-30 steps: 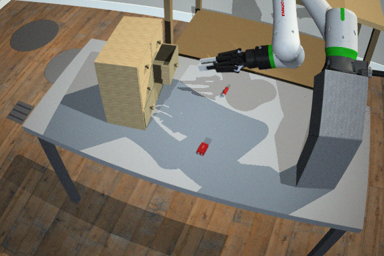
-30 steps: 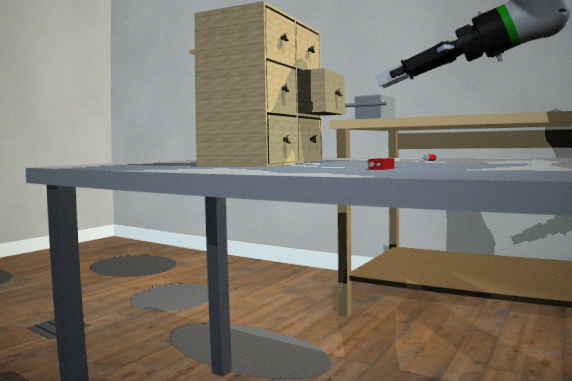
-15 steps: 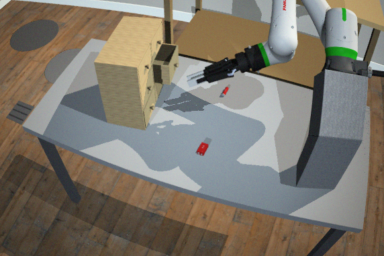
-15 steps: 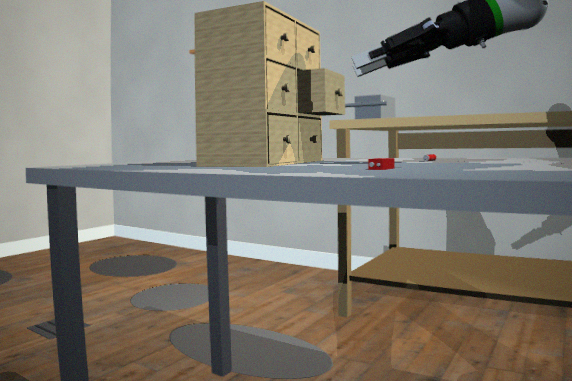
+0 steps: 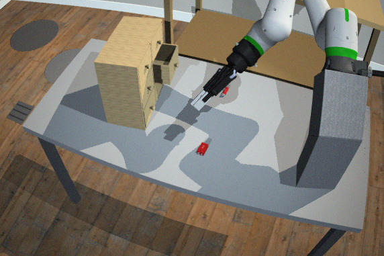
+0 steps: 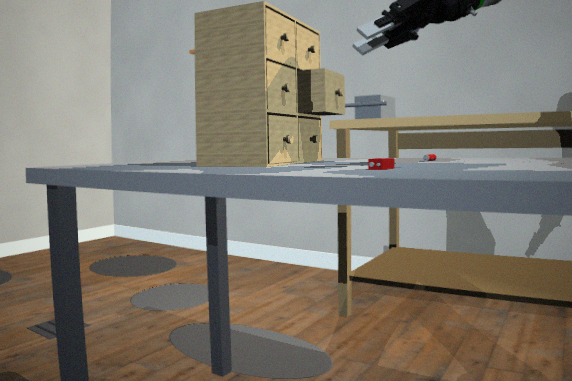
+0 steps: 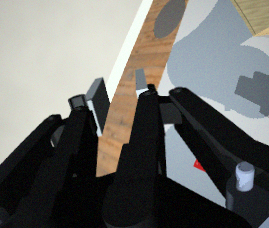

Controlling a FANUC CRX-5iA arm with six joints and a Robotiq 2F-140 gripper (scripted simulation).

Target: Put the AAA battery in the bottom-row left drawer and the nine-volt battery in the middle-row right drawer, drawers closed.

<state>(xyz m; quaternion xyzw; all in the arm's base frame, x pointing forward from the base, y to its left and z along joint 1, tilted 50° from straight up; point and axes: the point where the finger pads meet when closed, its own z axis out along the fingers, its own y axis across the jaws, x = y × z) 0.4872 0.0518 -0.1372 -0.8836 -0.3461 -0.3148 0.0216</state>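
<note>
Well above the table, the fingers [image 6: 361, 39] sit apart and empty; nine-volt battery [image 5: 203, 148] lies below.

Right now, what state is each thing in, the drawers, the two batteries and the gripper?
Chest: upright on the table.
Middle right drawer: pulled partway out, nothing visible inside from the top view.
Other five drawers: pushed in.
Nine-volt battery: lying on the table, untouched.
AAA battery: lying on the table, beside the gripper in the top view.
Gripper: raised above the table, fingers apart, holding nothing.
</note>
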